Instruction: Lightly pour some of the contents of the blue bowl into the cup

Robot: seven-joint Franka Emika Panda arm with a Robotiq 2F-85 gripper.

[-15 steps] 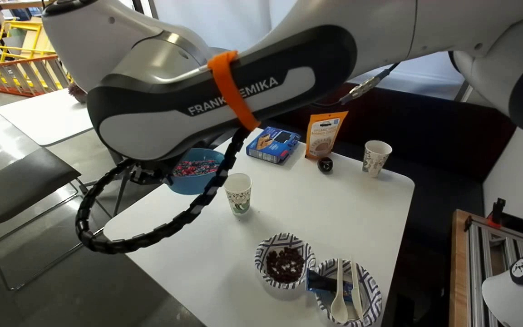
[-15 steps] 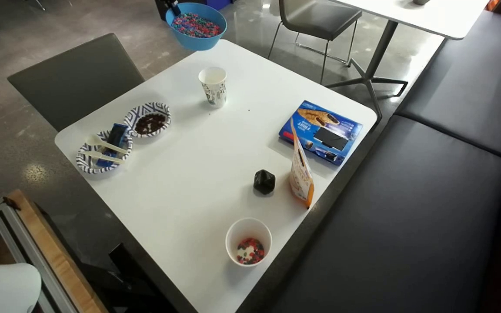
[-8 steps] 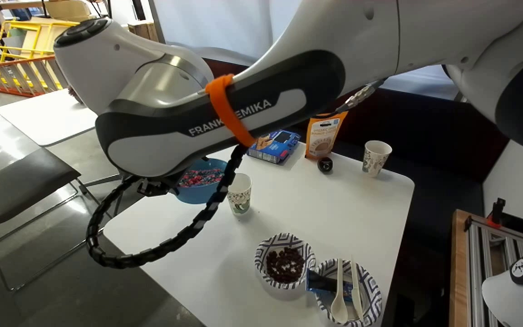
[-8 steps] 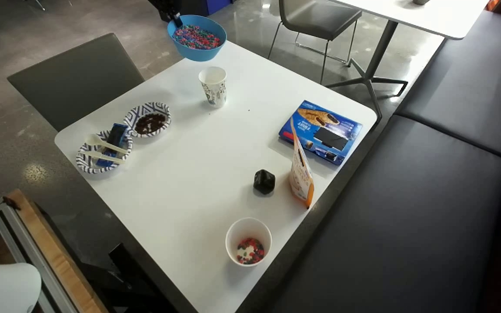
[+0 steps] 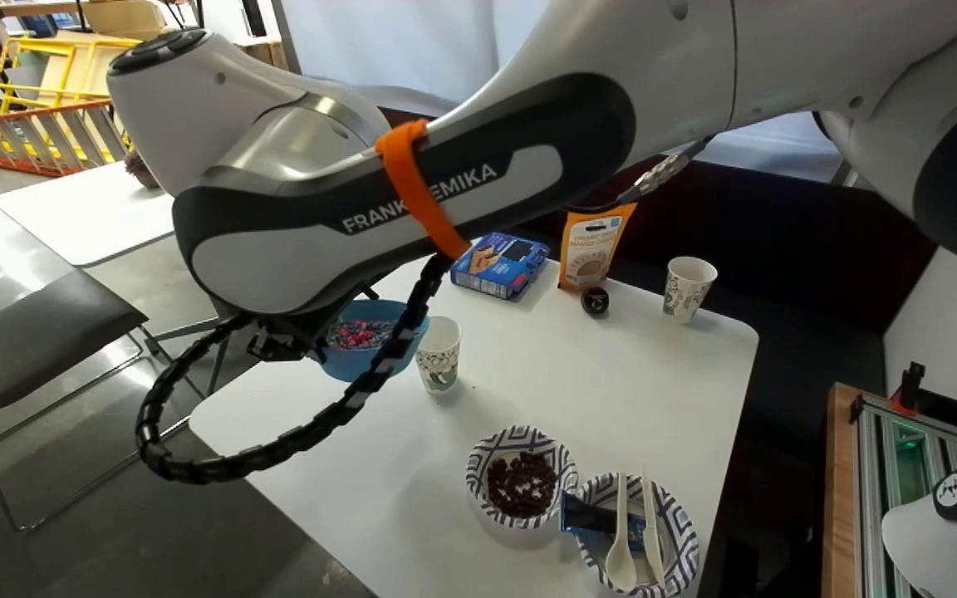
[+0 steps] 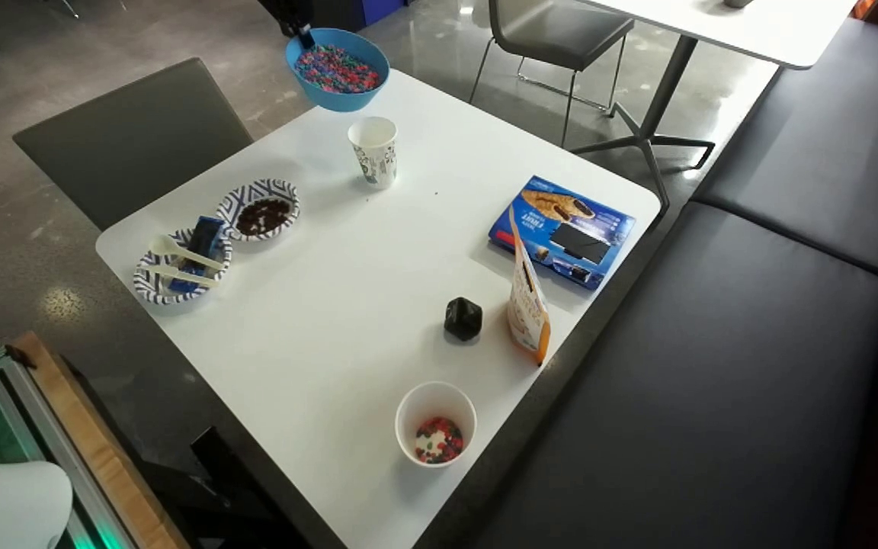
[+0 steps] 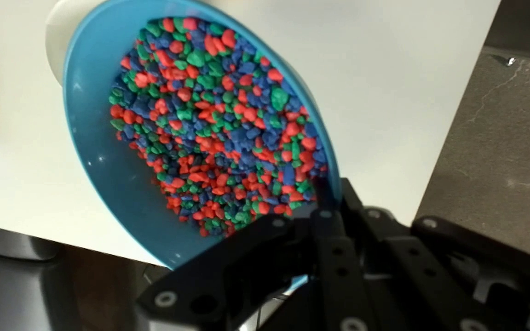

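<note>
Black and jointed, the tool (image 7: 336,195) reaches in from the bottom of the wrist view and is clamped on the rim of the blue bowl (image 7: 97,131), one finger inside the wall and one outside. Red, green and blue contents (image 7: 219,133) lie heaped toward the upper right of the bowl, with bare blue wall showing at left and lower left. Past the bowl's upper-left rim, on the side away from the tool, part of the pale cup (image 7: 62,32) shows; the bowl hides the rest. To the right, an edge of the white table (image 7: 384,101) slants down close by, with grey floor (image 7: 509,151) beyond; another edge passes beneath the bowl at lower left. In an exterior view, the bowl hangs by the table's far corner, and the cup, upright and printed with dark markings, stands just beside it, a thin gap between them. In an exterior view, the looped black cable (image 5: 325,425) of the arm (image 5: 545,158) crosses in front of the bowl. A broad stretch of tabletop lies between the cup and a black faceted object (image 6: 463,319). Along one edge, a patterned bowl (image 5: 480,486) of dark bits (image 5: 520,498) meets a patterned dish (image 5: 679,531) holding pale utensils (image 5: 620,540) and a blue packet (image 5: 586,517). Along the opposite edge are a flat blue box (image 6: 561,229), an upright orange pouch (image 6: 529,316), and a second cup (image 6: 408,415) with red and dark bits (image 6: 450,438) inside.
</note>
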